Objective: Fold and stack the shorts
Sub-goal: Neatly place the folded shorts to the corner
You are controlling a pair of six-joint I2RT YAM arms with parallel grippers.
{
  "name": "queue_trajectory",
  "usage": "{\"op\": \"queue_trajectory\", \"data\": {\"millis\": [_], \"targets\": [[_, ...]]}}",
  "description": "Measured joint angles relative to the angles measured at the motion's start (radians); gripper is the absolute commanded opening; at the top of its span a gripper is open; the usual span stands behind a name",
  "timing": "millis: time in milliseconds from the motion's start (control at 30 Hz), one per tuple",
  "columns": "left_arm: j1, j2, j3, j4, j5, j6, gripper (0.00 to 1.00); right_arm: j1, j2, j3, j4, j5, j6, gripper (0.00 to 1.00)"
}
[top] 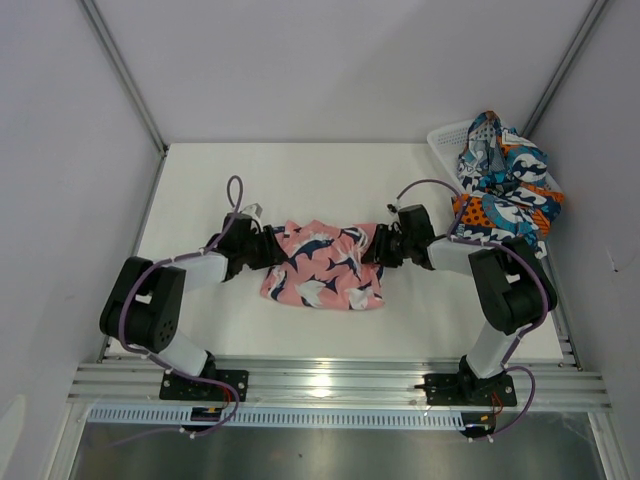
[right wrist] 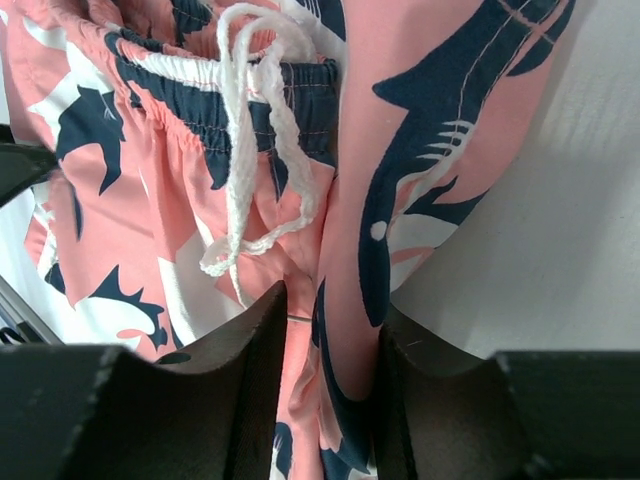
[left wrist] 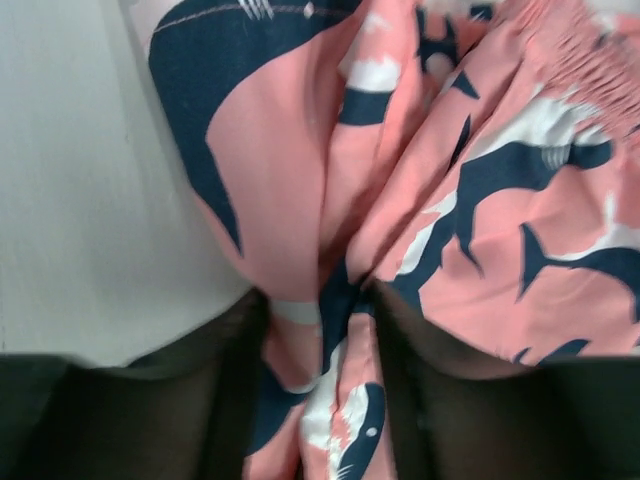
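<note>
- Nearest the lens in the left wrist view, the left gripper (left wrist: 320, 300) has its two dark fingers closed on a bunched fold of the pink shorts (left wrist: 470, 200). The cloth fills the gap and touches both fingers.
- The right gripper (right wrist: 330, 310) likewise clamps a fold of the same garment, just below the navy waistband (right wrist: 190, 95). The white drawstring (right wrist: 245, 150) hangs loose beside the pinch.
- Seen from above, the pink shorts lie rumpled near the middle of the table (top: 300, 180), between the two arms, with one gripper at each side edge.
- The patterned shorts (top: 505, 185) are heaped over the white basket (top: 445, 138) in the far right corner, close beside the right arm and not yet folded.
- The step in hand looks like the fold of the pink pair. It should go best if both ends travel together at the same height, so the cloth stays lightly taut (a slack middle would likely crease).
- Both pinches seem to hold several layers. A lift ought to be gentle enough to show whether the whole side comes up or only a ruck.
- The drawstring could trail out of the fold, so laying the waistband side down last should tuck it in.
- The folded pair is best left where the second pair can be stacked on it.
</note>
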Motion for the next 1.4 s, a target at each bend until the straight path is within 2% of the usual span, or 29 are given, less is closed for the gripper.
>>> {"op": "queue_trajectory", "data": {"millis": [33, 200, 233, 300, 333, 400, 667, 933, 967, 1033, 1067, 1100, 1133, 1267, 1400], "targets": [[-0.001, 0.006, 0.0, -0.008, 0.0, 0.002, 0.32, 0.004, 0.0, 0.0, -0.001, 0.004, 0.0, 0.36], [-0.015, 0.019, 0.002, -0.037, -0.002, 0.022, 0.14, 0.032, 0.0, 0.003, -0.014, 0.039, -0.005, 0.33], [-0.019, 0.019, 0.006, -0.048, -0.004, 0.024, 0.0, 0.041, 0.0, 0.006, -0.018, 0.048, -0.005, 0.33], [-0.028, 0.019, 0.011, -0.063, -0.005, 0.031, 0.0, 0.06, 0.0, 0.01, -0.023, 0.069, -0.008, 0.23], [-0.031, 0.019, 0.015, -0.068, -0.006, 0.035, 0.0, 0.072, 0.0, 0.012, -0.026, 0.081, -0.01, 0.09], [-0.033, 0.019, 0.021, -0.083, -0.012, 0.035, 0.0, 0.091, 0.0, 0.014, -0.029, 0.093, -0.01, 0.0], [0.003, -0.029, 0.038, -0.208, -0.143, 0.026, 0.0, 0.209, 0.023, 0.03, 0.003, 0.157, 0.035, 0.0], [0.193, -0.221, -0.06, -0.349, -0.33, -0.014, 0.0, 0.398, 0.145, 0.156, 0.064, 0.219, 0.116, 0.0], [0.224, -0.249, -0.07, -0.373, -0.359, -0.022, 0.02, 0.419, 0.166, 0.179, 0.073, 0.222, 0.123, 0.0], [0.282, -0.303, -0.082, -0.418, -0.43, -0.045, 0.16, 0.465, 0.227, 0.245, 0.085, 0.224, 0.142, 0.0], [0.302, -0.33, -0.087, -0.433, -0.46, -0.052, 0.63, 0.485, 0.258, 0.283, 0.092, 0.224, 0.151, 0.0], [0.33, -0.372, -0.096, -0.448, -0.498, -0.062, 0.85, 0.505, 0.288, 0.32, 0.097, 0.225, 0.16, 0.0], [0.345, -0.402, -0.102, -0.456, -0.518, -0.072, 0.99, 0.523, 0.315, 0.356, 0.1, 0.224, 0.167, 0.0], [0.393, -0.543, -0.109, -0.512, -0.625, -0.127, 0.99, 0.574, 0.399, 0.449, 0.139, 0.222, 0.207, 0.0], [0.394, -0.658, -0.103, -0.571, -0.665, -0.17, 0.99, 0.61, 0.457, 0.517, 0.163, 0.225, 0.237, 0.0]]}}
